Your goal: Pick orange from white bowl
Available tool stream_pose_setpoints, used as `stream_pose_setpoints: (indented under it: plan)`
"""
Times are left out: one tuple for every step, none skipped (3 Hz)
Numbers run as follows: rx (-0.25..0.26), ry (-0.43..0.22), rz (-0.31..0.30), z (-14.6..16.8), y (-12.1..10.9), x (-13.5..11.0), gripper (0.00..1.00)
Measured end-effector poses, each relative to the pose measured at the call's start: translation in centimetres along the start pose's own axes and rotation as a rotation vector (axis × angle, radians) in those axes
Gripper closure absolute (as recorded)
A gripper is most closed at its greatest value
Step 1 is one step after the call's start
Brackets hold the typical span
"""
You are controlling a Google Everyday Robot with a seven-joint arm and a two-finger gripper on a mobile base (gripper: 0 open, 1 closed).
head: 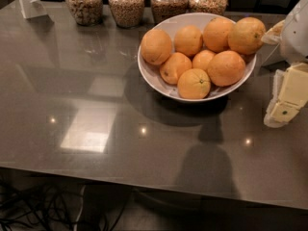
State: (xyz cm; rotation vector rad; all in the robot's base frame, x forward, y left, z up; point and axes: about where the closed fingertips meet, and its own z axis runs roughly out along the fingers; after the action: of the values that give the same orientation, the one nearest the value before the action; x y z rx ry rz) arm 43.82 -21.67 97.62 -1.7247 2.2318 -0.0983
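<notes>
- Cables (33, 211) tangle on the floor below the table's (48, 81) near edge, at the left.
- Gripper (282, 109) hangs at the right edge, just beside the bowl (169, 27) but apart from it, holding nothing; whether it is open or closed I cannot tell.
- Orange (246, 35), dull yellowish with a dark dot, sits high on the pile at the bowl's far-right side, touching its neighbours.
- Jars (126, 6) line the far edge behind the bowl.
- Reaching well, I judge, means coming from above, spanning the orange's widest part, clearing the rim and neighbours, closing gently, then lifting straight so the pile stays put.
</notes>
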Motion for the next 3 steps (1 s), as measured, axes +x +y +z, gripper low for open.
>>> stream_pose_setpoints:
  plan:
    - [0.017,-0.019,-0.004,-0.1,-0.6,-0.1,0.0]
    - [0.061,-0.075,-0.03,0.2,-3.6,0.3,0.0]
    - [0.111,-0.136,-0.063,0.5,-8.0,1.0,0.0]
